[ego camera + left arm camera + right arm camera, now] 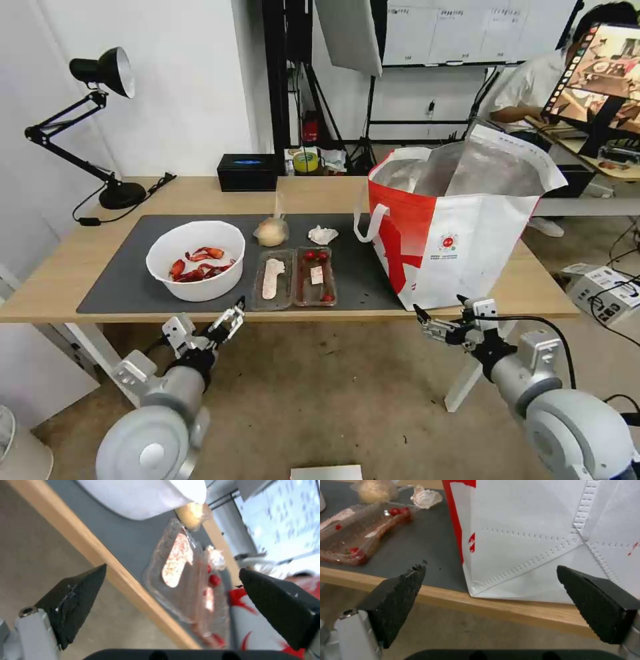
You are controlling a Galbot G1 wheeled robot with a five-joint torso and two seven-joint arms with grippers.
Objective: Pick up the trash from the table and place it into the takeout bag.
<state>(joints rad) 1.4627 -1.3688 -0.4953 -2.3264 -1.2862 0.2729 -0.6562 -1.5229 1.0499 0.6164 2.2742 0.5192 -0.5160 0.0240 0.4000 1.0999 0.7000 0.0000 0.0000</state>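
- In front of the near edge of the tabletop, the left gripper is hanging with its fingers spread wide and holding nothing; the right gripper is waiting likewise, open and empty, just in front of the takeout bag.
- On the grey mat, the trash is lying in a group: the white bowl of red shells at the left, the clear tray with tomatoes beside it, the bagged bun and the crumpled tissue behind the tray.
- Judged from the left wrist view, the left gripper is lining up nearest the clear tray and the bowl; nothing is yet lifted.
- For a sound grasp, the fingers are best closing across a thin rim or wall; the tray is flimsy and is likely to flex or spring open.
- Standing upright at the right of the mat, the bag is gaping open at the top, so any load is needing to clear its tall rim first.
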